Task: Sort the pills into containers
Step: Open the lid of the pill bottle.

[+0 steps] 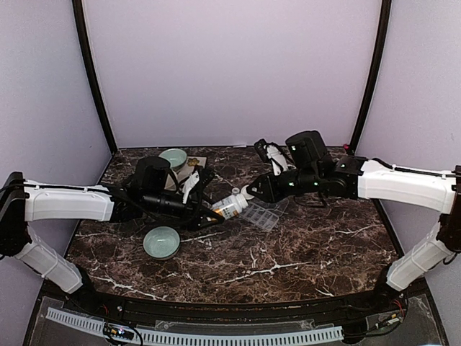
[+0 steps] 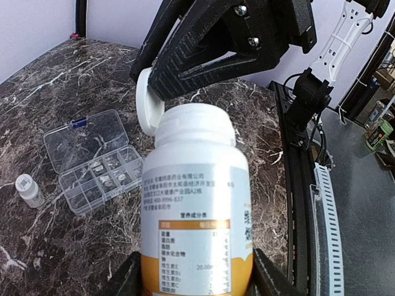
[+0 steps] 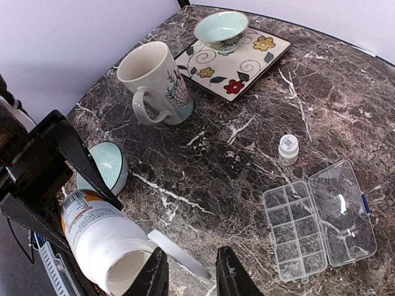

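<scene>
My left gripper (image 1: 209, 210) is shut on a white pill bottle with an orange label (image 1: 229, 206), held tilted above the table. In the left wrist view the bottle (image 2: 196, 203) fills the space between my left gripper's (image 2: 196, 274) jaws. The bottle's mouth (image 3: 117, 268) is open; no pills show inside. My right gripper (image 1: 250, 193) is shut on the bottle's white cap (image 3: 179, 254), just off the mouth; the cap also shows in the left wrist view (image 2: 148, 102). The clear organiser box (image 1: 265, 214) lies open on the table below, lid flat (image 3: 318, 222) (image 2: 92, 160).
A small white-capped bottle (image 3: 287, 148) stands beside the organiser (image 2: 28, 188). A pale green bowl (image 1: 161, 241) sits near the left arm. A white mug (image 3: 154, 83) and a flowered plate (image 3: 247, 55) with another green bowl (image 3: 221, 29) stand at the back left.
</scene>
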Available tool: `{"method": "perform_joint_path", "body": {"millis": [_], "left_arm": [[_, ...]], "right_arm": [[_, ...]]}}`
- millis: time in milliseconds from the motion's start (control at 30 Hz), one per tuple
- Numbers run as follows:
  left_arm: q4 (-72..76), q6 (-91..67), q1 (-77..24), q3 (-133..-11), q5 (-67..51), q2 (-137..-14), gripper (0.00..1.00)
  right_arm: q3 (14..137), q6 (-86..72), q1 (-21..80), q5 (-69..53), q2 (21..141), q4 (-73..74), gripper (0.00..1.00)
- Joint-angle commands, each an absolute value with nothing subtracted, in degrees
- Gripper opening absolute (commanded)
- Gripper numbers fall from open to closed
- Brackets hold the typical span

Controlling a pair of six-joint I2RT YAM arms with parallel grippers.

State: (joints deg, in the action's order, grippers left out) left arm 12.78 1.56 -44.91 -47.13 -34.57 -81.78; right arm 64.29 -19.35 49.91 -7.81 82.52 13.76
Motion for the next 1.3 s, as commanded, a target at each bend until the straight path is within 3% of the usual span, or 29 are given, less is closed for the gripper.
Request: {"method": "perform_joint_path", "body": {"millis": [0, 1267], "left_arm": [[15.60, 3.48, -45.33, -48.05, -32.45, -82.49, 0.07], [24.16, 12.74, -46.27, -51.93, -21.15, -95.03, 0.06]], "right_arm": [[65.04, -18.82, 49.02, -6.87, 84.30, 12.16, 0.28], [65.07, -18.60, 44.30, -2.13, 93.07, 11.19, 0.28]]}}
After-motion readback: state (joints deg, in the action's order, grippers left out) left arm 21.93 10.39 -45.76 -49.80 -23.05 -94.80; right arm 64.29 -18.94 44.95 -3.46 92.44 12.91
